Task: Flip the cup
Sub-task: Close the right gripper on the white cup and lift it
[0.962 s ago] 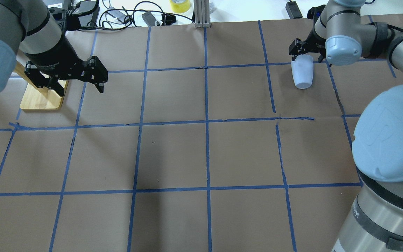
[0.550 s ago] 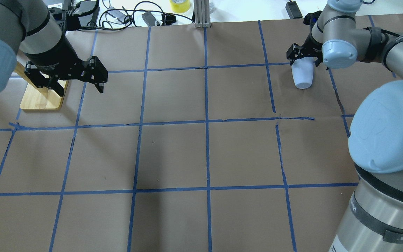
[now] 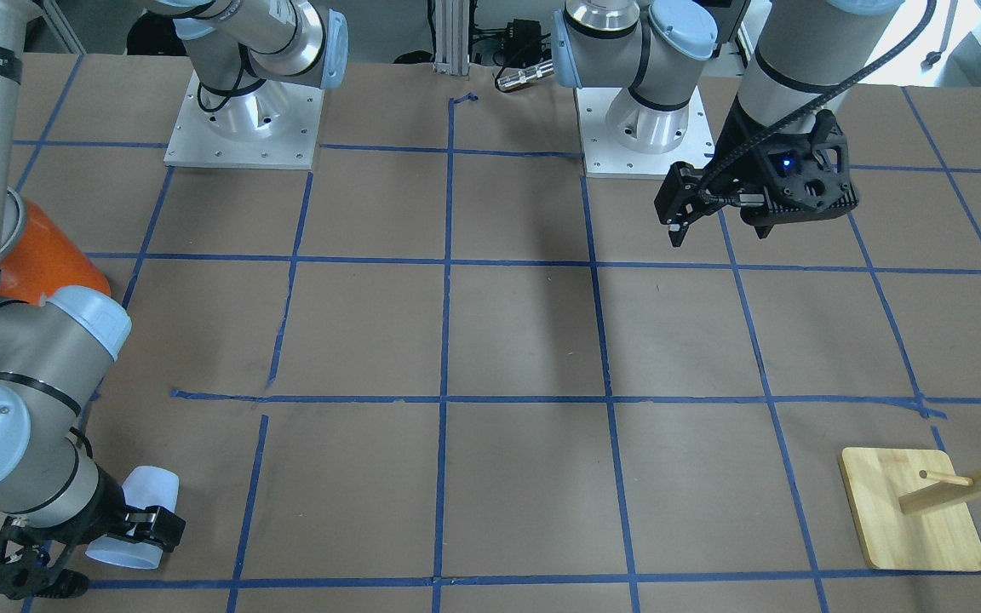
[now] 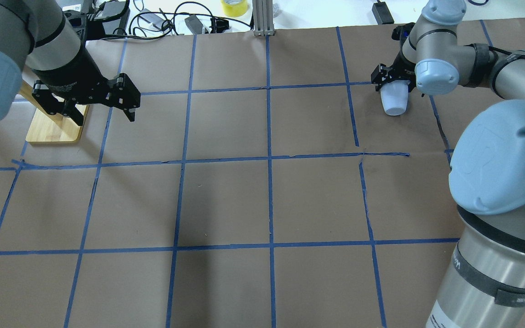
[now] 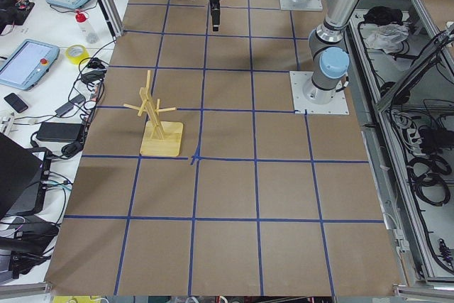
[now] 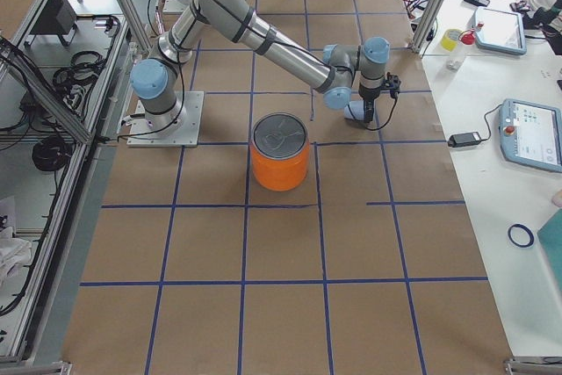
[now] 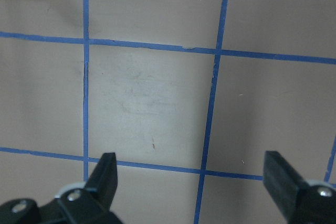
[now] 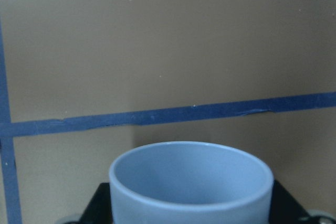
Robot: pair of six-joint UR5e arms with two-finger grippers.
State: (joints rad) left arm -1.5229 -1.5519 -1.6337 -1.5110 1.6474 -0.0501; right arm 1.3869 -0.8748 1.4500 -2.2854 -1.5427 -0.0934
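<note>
The pale bluish-white cup (image 4: 393, 102) stands between the open fingers of my right gripper (image 4: 393, 85) at the far right of the table. The gripper is starting to close on the cup's wide rim end. The cup is upright, with its narrow base pointing away from the gripper. In the front-facing view the cup (image 3: 140, 511) sits between the black fingers of the gripper (image 3: 107, 545), low over the paper. The right wrist view shows the cup's (image 8: 191, 182) rim close up. My left gripper (image 4: 107, 101) is open and empty, far left; its fingers (image 7: 102, 174) are spread wide.
A wooden rack on a bamboo base (image 4: 55, 127) stands just left of my left gripper. A large orange can (image 6: 281, 160) with a silver lid stands near my right arm, on the robot's side of the cup. Cables and a tape roll (image 4: 234, 7) lie beyond the far edge.
My right wrist has moved down and hides more of the cup, so it looks shorter from above. The left arm has not moved.
</note>
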